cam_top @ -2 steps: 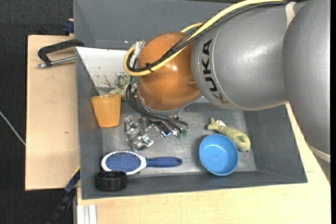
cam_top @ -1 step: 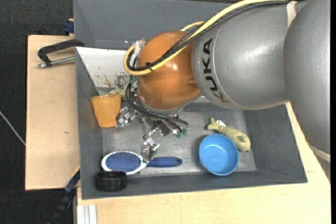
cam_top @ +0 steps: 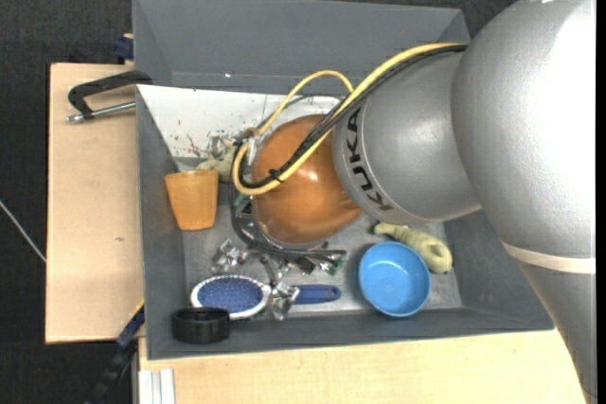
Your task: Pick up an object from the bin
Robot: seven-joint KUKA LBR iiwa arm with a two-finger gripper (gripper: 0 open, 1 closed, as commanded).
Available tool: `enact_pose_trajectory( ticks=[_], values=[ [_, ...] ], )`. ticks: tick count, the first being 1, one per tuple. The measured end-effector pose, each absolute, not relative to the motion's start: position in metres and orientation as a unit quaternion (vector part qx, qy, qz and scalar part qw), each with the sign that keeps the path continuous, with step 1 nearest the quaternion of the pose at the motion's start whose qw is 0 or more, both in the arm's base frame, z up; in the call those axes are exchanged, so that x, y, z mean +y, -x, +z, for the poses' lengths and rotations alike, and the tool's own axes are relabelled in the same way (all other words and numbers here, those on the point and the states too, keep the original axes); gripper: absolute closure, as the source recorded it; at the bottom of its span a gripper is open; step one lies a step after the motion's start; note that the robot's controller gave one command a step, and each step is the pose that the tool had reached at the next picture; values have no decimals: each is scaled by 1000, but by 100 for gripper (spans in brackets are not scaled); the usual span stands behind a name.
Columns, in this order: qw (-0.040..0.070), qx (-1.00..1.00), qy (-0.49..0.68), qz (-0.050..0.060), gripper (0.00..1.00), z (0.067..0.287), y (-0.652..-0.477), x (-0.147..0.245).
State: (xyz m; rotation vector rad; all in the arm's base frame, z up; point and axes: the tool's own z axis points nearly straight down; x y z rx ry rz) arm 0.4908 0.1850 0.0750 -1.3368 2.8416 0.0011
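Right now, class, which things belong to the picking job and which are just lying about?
Job: gripper, low over mid-bin; grey bin; blue brush, nearest it.
Lying about: orange cup; blue bowl; black cap; pale yellow lump.

The bin (cam_top: pixel 284 33) was matt grey metal. The orange cup (cam_top: pixel 192 198) looked like smooth matt plastic, the blue bowl (cam_top: pixel 393 279) glossy plastic, the black cap (cam_top: pixel 200 325) dull plastic. The arm (cam_top: pixel 473 137) had a smooth silver satin casing. Its orange cover (cam_top: pixel 303 184) was shiny, and the yellow cable (cam_top: pixel 312 82) smooth.
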Motion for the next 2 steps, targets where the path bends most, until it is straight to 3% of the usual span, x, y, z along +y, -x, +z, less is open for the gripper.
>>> enact_pose_trajectory(
  ticks=[1, 2],
  values=[
    [4, 905, 425, -1, 100, 78, -494, 185],
    [7, 874, 486, 0, 100, 241, -502, 190]
  ],
)
